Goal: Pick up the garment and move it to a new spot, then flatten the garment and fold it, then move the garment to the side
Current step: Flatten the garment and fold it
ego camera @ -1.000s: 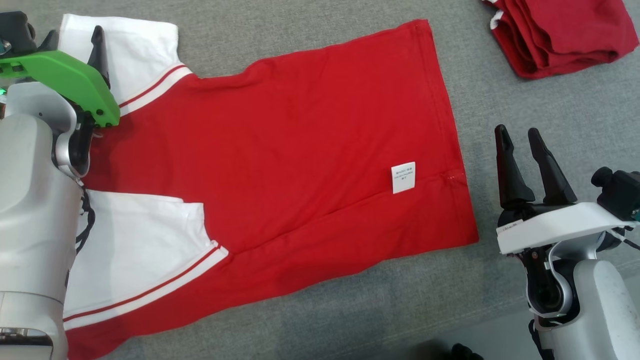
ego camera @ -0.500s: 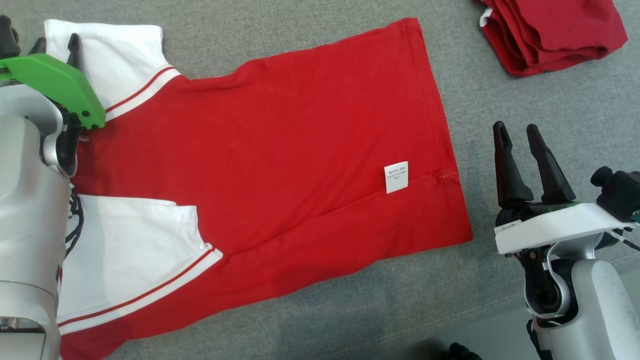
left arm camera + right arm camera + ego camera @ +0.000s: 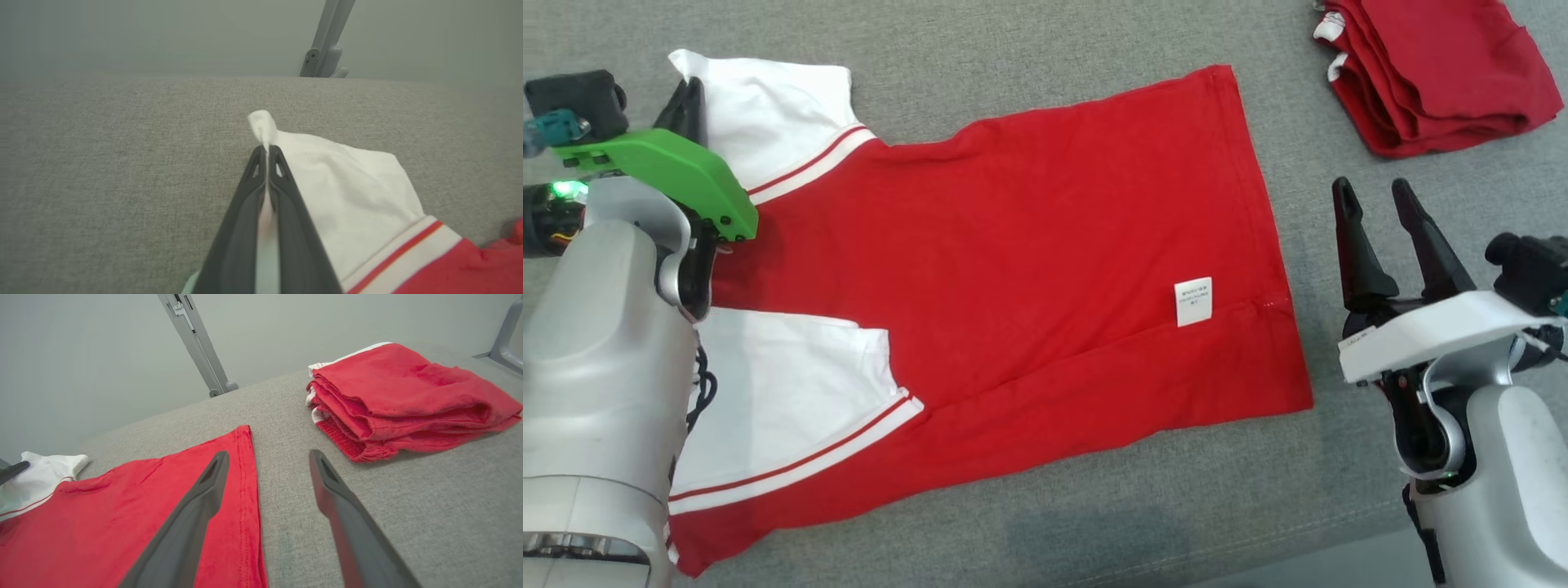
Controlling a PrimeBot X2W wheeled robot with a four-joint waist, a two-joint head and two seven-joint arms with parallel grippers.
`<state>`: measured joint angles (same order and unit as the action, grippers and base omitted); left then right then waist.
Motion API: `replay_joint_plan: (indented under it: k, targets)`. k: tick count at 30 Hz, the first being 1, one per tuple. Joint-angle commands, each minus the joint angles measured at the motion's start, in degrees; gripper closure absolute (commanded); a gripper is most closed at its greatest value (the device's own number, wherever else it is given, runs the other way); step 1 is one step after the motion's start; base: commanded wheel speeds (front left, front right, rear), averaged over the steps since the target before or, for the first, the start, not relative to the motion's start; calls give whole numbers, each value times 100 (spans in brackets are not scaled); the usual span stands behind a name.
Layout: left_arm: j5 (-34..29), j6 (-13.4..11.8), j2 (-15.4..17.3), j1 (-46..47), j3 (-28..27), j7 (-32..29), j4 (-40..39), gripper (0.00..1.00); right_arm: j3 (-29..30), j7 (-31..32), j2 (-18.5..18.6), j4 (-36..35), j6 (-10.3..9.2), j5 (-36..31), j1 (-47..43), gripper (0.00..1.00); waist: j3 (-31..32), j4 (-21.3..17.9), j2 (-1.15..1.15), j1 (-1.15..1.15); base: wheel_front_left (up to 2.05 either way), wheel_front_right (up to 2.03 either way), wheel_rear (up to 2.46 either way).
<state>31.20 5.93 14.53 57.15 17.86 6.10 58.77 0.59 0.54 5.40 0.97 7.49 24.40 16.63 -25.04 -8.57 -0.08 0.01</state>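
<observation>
Left tool (image 3: 267, 149) has snapped shut since a sec ago, now clamped on corner of 1 white sleeve (image 3: 347, 196). Right tool (image 3: 1370, 188) apart, holding nothing, beside hem (image 3: 1270, 261). 1 red shirt (image 3: 1029, 245), 2 sleeves, flat on bench (image 3: 1045, 33); 1 folded red pile (image 3: 1437, 73) at far right.

You see your right gripper (image 3: 268, 454) spread wide near the hem of the garment (image 3: 122, 522); folded red clothes (image 3: 408, 400) lie apart from it.
</observation>
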Motion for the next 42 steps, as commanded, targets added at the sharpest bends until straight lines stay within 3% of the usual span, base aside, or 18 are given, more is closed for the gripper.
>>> replay_joint_plan:
  k: [1,5,14,25,35,37,38,39,40,42]
  targets:
    - [-12,21,-16,-83,20,37,-34,100,-16,35,24,27,-2,-33,125,0,164,180,8,-1,0,0,0]
    - [40,100,-102,-226,142,170,-240,100,-102,376,352,387,-2,-420,669,0,252,378,8,-1,0,0,0]
    - [285,153,-328,-475,315,302,-817,100,-288,1075,653,1789,-4,-1046,2000,0,199,869,8,-1,0,0,0]
    - [459,157,-309,-704,506,284,-1366,100,-112,1211,877,3558,-4,-1322,2917,0,30,1263,8,-1,0,0,0]
    - [554,156,-206,-834,567,215,-1667,100,-198,1121,782,4484,-4,-1284,3267,0,-42,1325,8,-1,0,0,0]
    - [570,152,-186,-837,572,193,-1699,100,-227,1064,781,4616,-4,-1270,3333,25,-58,1324,8,-1,0,0,0]
    - [575,149,-178,-837,573,183,-1709,100,-237,1039,785,4691,-4,-1257,3364,45,-63,1324,8,-1,0,0,0]
    - [577,142,-169,-836,575,174,-1722,100,-244,1018,794,4765,-4,-1247,3386,58,-67,1324,8,-1,0,0,0]
    - [577,142,-169,-836,575,174,-1722,100,-244,1018,794,4765,-4,-1247,3386,58,-67,1324,8,-1,0,0,0]
    - [585,126,-159,-848,576,172,-1739,100,-265,966,800,4899,-7,-1231,3443,78,-71,1323,8,-1,0,0,0]
